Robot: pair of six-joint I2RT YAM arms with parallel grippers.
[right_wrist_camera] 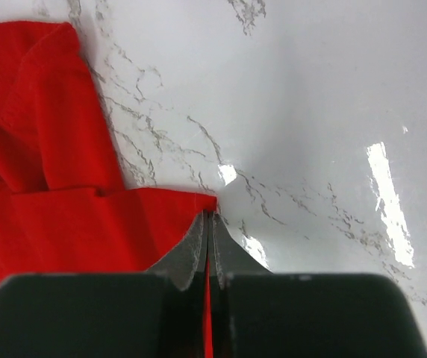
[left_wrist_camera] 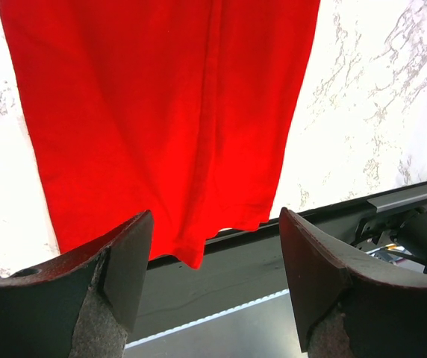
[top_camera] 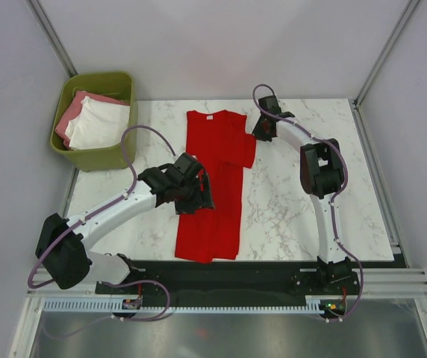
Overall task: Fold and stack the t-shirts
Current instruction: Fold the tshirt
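A red t-shirt [top_camera: 217, 149] lies lengthwise on the marble table [top_camera: 303, 216], collar at the far end and its left side folded in. My right gripper [top_camera: 260, 133] is at the shirt's right sleeve. In the right wrist view its jaws [right_wrist_camera: 212, 215] are shut on the sleeve's edge, with red cloth [right_wrist_camera: 64, 216] pinched between them. My left gripper [top_camera: 196, 198] hovers open over the shirt's left edge near the middle. In the left wrist view its fingers [left_wrist_camera: 217, 224] are spread with nothing between them, above the red hem [left_wrist_camera: 161, 112]. A white t-shirt [top_camera: 98, 127] and a pink one [top_camera: 75, 112] lie in the bin.
The olive-green plastic bin [top_camera: 94, 158] stands on the table's far left corner. A black rail [top_camera: 258, 268] runs along the near edge of the table, and the shirt's hem hangs slightly over it. Grey walls close in both sides.
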